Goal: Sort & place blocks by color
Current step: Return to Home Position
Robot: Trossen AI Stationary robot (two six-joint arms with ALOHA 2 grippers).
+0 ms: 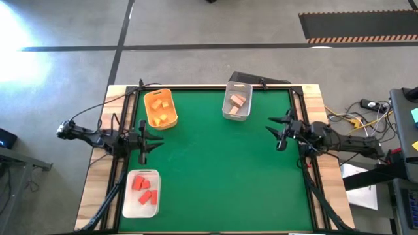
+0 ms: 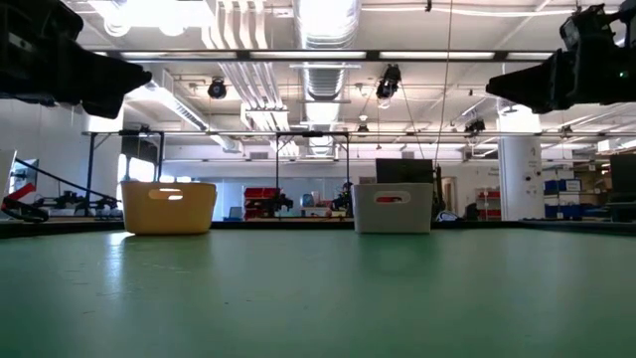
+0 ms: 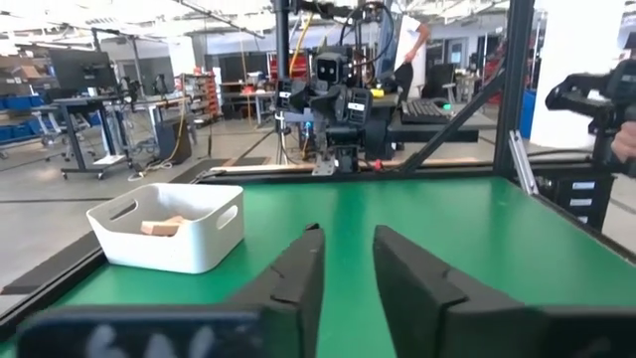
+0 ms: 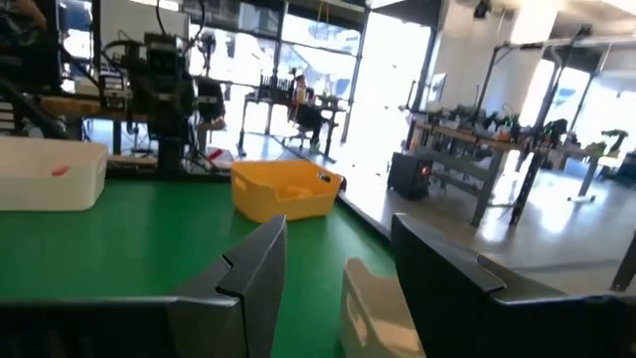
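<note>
Blocks [image 1: 138,183] sorted in orange, grey, white bins [image 1: 155,93]; left gripper [image 3: 348,235] nearly shut, right gripper [image 4: 338,225] jaws part open.

Green table [image 1: 222,163] with three bins: orange bin [image 1: 148,109] far left, clear bin [image 1: 235,115] far middle, white bin [image 1: 140,210] near left.

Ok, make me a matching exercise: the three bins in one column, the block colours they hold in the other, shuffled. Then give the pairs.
Bins:
1. orange bin
2. grey bin
3. white bin

Contents:
a. red blocks
b. tan blocks
c. yellow-orange blocks

Pairs: 1-c, 2-b, 3-a.
</note>
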